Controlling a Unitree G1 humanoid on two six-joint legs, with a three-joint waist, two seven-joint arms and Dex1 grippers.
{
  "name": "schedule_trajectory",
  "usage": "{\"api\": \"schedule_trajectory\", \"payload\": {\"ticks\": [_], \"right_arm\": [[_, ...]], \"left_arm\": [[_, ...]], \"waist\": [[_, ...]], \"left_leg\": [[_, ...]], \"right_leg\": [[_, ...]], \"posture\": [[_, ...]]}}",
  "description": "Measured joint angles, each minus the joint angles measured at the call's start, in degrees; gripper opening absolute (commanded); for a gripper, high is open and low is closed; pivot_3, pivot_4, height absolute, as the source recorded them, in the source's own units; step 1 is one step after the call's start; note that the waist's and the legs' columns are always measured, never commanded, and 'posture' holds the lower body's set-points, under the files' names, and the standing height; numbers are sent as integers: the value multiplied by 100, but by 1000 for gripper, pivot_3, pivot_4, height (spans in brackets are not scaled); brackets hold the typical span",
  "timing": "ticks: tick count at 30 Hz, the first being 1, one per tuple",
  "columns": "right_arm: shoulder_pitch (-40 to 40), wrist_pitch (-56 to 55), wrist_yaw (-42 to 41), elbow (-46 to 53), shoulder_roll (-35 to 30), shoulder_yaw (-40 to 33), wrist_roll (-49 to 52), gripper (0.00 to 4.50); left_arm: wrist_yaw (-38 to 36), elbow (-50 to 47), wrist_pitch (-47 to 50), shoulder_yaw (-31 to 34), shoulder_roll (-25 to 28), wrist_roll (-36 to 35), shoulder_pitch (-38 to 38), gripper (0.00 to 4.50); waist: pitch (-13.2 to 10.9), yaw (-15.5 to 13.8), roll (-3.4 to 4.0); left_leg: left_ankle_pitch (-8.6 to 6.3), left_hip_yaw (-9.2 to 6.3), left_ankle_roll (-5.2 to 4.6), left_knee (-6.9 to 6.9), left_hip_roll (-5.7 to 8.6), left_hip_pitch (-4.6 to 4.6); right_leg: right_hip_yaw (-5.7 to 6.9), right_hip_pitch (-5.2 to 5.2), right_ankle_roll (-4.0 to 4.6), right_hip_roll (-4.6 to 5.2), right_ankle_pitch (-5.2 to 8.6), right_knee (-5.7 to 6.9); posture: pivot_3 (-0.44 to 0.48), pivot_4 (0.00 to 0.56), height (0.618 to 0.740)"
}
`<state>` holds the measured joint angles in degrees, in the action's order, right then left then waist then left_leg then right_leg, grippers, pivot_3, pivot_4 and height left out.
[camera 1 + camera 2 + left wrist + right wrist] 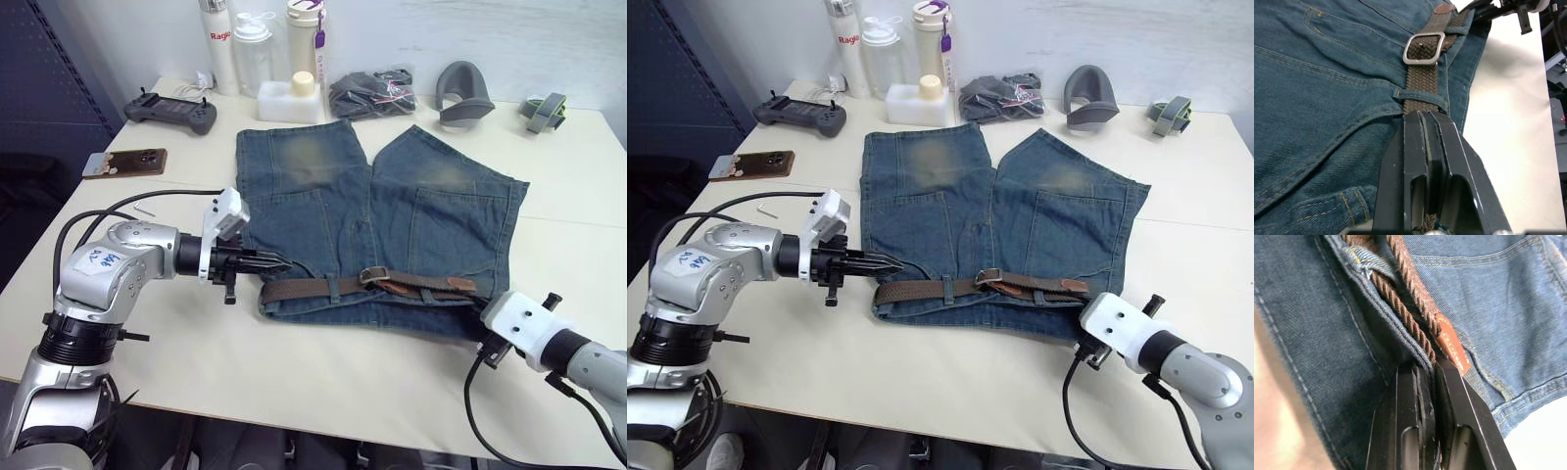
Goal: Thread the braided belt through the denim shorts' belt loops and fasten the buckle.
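Note:
The denim shorts (392, 196) lie flat on the table with the waistband towards me. The braided belt (313, 289) runs along that waistband, passes under a belt loop (1422, 96), and its silver buckle (1423, 48) rests near the middle. My left gripper (277, 262) is at the left end of the waist, shut and empty above the belt. At the right end of the waist my right gripper (1425, 364) is shut, with the braid running in between its fingers beside the belt's tan leather tip (1452, 345).
Behind the shorts stand bottles (253, 49), a white tub (289, 100) and a dark bundle with pink cord (372, 93). A controller (171, 111), a phone (125, 163) and a hex key (143, 209) lie at the left. Grey parts (462, 93) sit at the back right.

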<state>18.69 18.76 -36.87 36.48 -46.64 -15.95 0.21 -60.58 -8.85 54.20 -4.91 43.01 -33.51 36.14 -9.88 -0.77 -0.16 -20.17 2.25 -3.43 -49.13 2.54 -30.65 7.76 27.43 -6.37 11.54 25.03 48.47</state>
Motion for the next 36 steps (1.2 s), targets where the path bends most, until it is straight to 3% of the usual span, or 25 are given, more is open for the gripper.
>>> {"api": "schedule_trajectory", "payload": {"ticks": [7,12,14,21,33,36], "right_arm": [[-41,-8,37,0,124,107,-146,61],[-66,-8,38,-1,173,126,-211,0],[-106,-8,37,-5,175,139,-234,0],[-213,-5,36,-61,206,216,-247,0],[-298,29,9,-63,206,232,-252,0],[-318,30,-3,-64,206,235,-252,0]], "left_arm": [[217,-378,278,-351,64,98,-194,0],[172,-745,301,-281,84,-98,-339,1724],[184,-899,85,-289,109,-3,-407,2624],[524,-1098,-1931,-842,203,1411,-1256,2624],[1468,-417,-4271,-920,-322,3006,-1395,2624],[1572,-308,-4652,-918,-364,3258,-1422,1813]], "waist": [[0,15,0],[0,9,0],[0,17,0],[0,31,0],[0,13,0],[0,1,0]], "left_leg": [[0,0,0,1,-1,0],[0,0,0,1,-1,1],[0,1,0,2,-1,2],[-2,3,5,5,-1,9],[-2,4,5,6,1,10],[-2,4,5,6,2,10]], "right_leg": [[-2,3,0,-1,0,1],[-3,2,0,-1,0,1],[-4,2,0,-1,0,0],[-6,0,1,0,1,1],[-6,1,-1,-1,0,3],[-6,1,-1,-1,0,3]], "posture": [[0,150,649],[0,150,649],[0,150,649],[0,150,649],[0,150,649],[0,150,649]]}}
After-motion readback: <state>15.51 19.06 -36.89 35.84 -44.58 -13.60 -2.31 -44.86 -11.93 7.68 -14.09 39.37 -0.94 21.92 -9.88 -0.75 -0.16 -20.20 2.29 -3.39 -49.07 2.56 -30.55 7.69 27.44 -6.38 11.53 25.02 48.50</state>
